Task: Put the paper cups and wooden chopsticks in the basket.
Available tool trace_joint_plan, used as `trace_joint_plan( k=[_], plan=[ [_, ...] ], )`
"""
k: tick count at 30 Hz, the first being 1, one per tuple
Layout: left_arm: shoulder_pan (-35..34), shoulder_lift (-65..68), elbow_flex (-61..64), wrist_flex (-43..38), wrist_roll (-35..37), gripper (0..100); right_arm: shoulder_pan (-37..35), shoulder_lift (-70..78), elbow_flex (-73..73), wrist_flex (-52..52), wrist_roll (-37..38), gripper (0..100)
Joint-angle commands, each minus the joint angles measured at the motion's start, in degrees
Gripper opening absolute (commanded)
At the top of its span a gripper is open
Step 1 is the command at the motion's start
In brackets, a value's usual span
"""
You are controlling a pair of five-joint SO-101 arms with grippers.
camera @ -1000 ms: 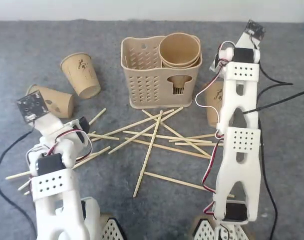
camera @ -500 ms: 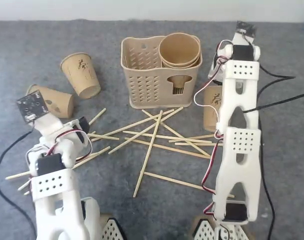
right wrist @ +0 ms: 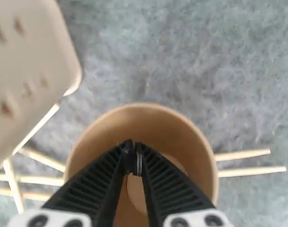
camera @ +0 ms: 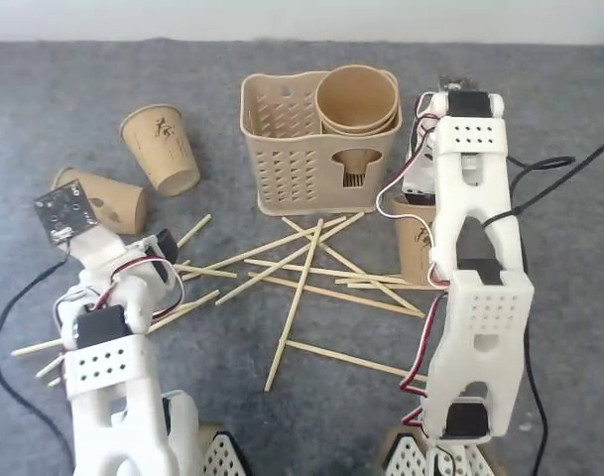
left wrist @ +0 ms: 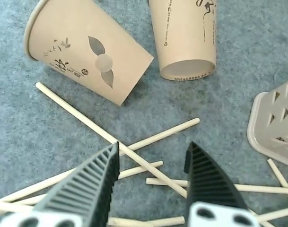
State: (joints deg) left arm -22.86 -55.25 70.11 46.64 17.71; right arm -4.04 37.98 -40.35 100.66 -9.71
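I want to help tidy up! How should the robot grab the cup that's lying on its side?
Probably across its middle, the left gripper coming straight down, a finger on each side. The tipped cup lies on the carpet with its round wall up, and may roll if pushed.

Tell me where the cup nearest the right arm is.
In the high view, the cup is upright just right of the basket, partly under the right arm, with chopsticks at its base.

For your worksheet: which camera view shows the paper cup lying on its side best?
The left wrist view: the tipped cup lies nearly whole and unobstructed there. In the high view, the left arm's camera covers part of it.
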Motion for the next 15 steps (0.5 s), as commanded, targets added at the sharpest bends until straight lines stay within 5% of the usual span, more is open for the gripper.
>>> trace_joint_plan(
  k=[1,15],
  plan=[
    [-0.1,-1.8,-0.4,-1.4,-0.6,21,-0.5,-10.9,4.7,2.4,3.0,0.8],
    [-0.2,-1.8,-0.3,-1.4,-0.7,21,-1.4,-34.9,40.8,0.5,9.8,0.9]
  ],
)
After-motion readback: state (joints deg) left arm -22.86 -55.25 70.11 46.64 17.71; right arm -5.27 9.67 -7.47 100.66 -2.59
